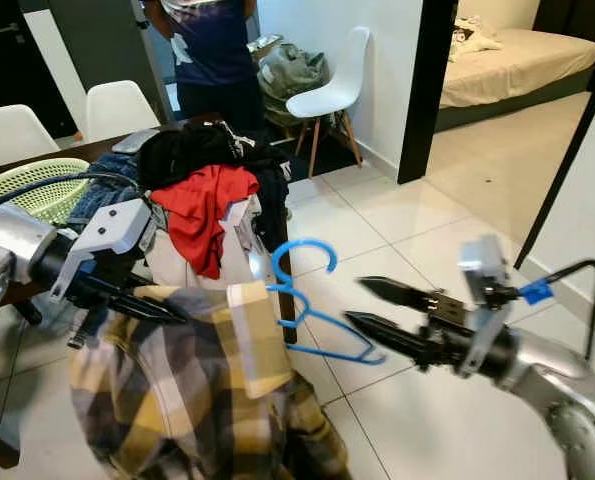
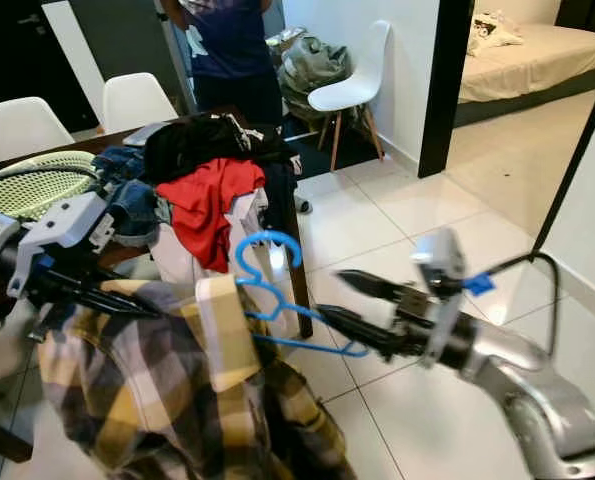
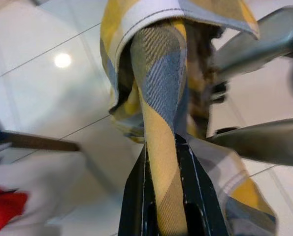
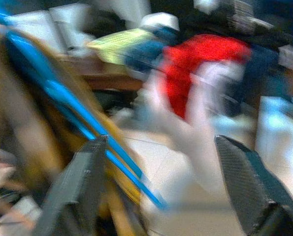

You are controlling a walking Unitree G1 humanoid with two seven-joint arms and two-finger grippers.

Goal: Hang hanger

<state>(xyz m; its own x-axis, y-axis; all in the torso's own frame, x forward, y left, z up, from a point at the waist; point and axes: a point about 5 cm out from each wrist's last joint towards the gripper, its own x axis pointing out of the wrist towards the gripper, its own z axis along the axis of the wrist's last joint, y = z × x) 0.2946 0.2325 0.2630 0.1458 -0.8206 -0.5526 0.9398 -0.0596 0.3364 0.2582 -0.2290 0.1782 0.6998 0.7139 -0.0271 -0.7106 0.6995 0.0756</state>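
The blue plastic hanger (image 1: 312, 305) is tucked into a yellow plaid shirt (image 1: 192, 395), hook sticking up, near center. Left gripper (image 3: 163, 162) has its jaws pinched on the shirt fabric. Right gripper (image 1: 372, 305), jaws wide, sits at the hanger's right end, lower finger close to it.

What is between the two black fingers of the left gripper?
In the left wrist view, a fold of the yellow and grey plaid shirt lies between the left gripper fingers, pinched.
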